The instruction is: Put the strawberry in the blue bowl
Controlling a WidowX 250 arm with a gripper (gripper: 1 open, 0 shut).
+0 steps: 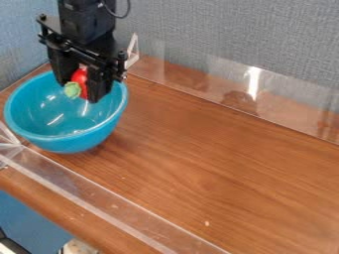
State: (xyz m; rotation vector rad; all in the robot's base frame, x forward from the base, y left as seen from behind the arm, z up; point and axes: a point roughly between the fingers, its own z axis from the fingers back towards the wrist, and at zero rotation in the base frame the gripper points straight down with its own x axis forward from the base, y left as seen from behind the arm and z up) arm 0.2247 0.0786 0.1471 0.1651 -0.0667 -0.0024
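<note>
The blue bowl (59, 121) sits at the left end of the wooden table. Above its far rim hangs my black gripper (77, 81), pointing straight down and shut on the strawberry (75, 77). The small red fruit shows between the fingers, its green cap (69, 87) hanging toward the bowl's inside. The bowl's inside looks bare.
A low clear plastic wall (239, 81) runs along the table's far edge and another (93, 203) along the near edge. The brown wooden tabletop (212, 164) stretches right of the bowl. A grey-blue wall stands behind.
</note>
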